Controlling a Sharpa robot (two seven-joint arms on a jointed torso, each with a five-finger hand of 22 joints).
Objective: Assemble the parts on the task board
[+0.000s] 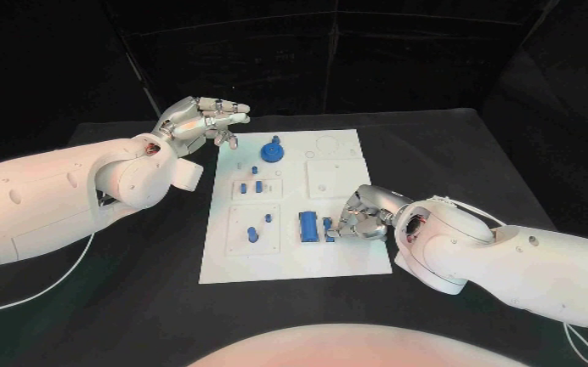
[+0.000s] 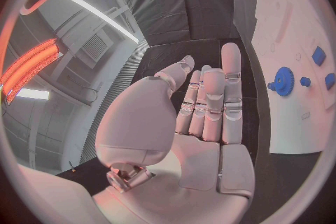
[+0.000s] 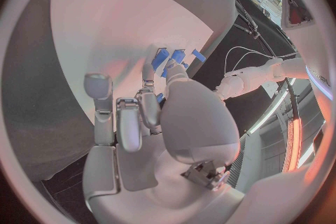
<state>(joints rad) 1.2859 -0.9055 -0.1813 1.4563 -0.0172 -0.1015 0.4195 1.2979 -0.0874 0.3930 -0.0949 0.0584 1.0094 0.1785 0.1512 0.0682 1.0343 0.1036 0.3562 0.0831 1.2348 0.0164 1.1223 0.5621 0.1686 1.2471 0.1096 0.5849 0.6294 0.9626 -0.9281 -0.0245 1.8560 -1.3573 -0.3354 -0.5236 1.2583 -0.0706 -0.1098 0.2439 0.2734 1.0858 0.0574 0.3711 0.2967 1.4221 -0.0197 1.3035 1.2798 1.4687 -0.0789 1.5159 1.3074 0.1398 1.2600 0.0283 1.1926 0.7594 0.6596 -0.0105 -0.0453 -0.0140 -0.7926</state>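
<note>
Blue part [image 1: 329, 228] at right robot hand [image 1: 363, 214] fingertips.

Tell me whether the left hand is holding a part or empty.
Empty. The left hand hangs above the table beside the white board, fingers stretched out straight with nothing between them; the blue gear lies on the board, untouched.

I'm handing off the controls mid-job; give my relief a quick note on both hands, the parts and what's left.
Left hand: open, holding nothing, raised beside the task board's far left corner.
Right hand: low over the board's near right area, fingertips at a small blue piece next to the long blue block; whether it grips it cannot be told.
Blue gear sits at the board's far end; small blue parts in the middle left; another near left.
How far the assembly has got is unclear; check each part's seating.
</note>
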